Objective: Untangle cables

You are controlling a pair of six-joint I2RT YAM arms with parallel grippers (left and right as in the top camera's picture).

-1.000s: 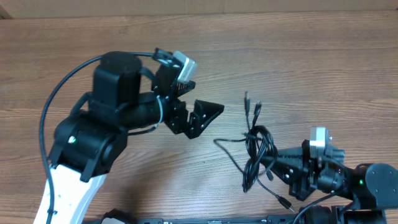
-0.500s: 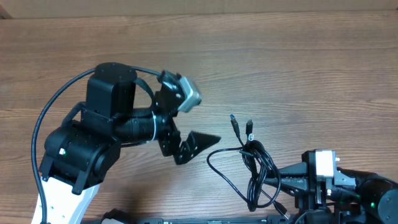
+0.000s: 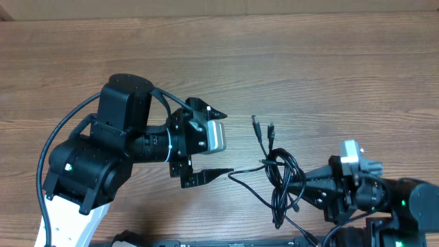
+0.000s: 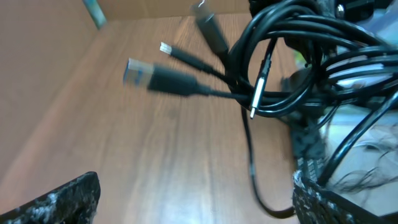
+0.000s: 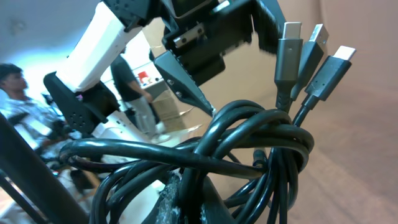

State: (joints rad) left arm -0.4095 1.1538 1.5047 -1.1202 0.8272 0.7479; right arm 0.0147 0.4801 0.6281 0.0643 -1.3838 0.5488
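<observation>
The cables (image 3: pixel 281 175) are a knotted bunch of thin black cords at the right of the wooden table, with plug ends (image 3: pixel 255 123) sticking out toward the far side. My right gripper (image 3: pixel 302 182) is shut on the bunch from the right; in its wrist view the cords (image 5: pixel 242 143) wrap over its fingers (image 5: pixel 189 199) and three plugs (image 5: pixel 292 37) point up. My left gripper (image 3: pixel 228 143) stands open just left of the bunch, touching nothing. In its wrist view the cables (image 4: pixel 273 68) hang ahead, and one loop (image 4: pixel 261 199) curves down close to the right finger (image 4: pixel 336 205).
The left arm's black body (image 3: pixel 123 144) and white base (image 3: pixel 68 219) fill the table's left front. The right arm's housing (image 3: pixel 405 202) sits at the front right corner. A thick arm wire (image 3: pixel 55 137) arcs over the left arm.
The left gripper has swung round and come toward the near side, its open jaws now facing the bunch. The right gripper has hardly moved, still holding the cables.
</observation>
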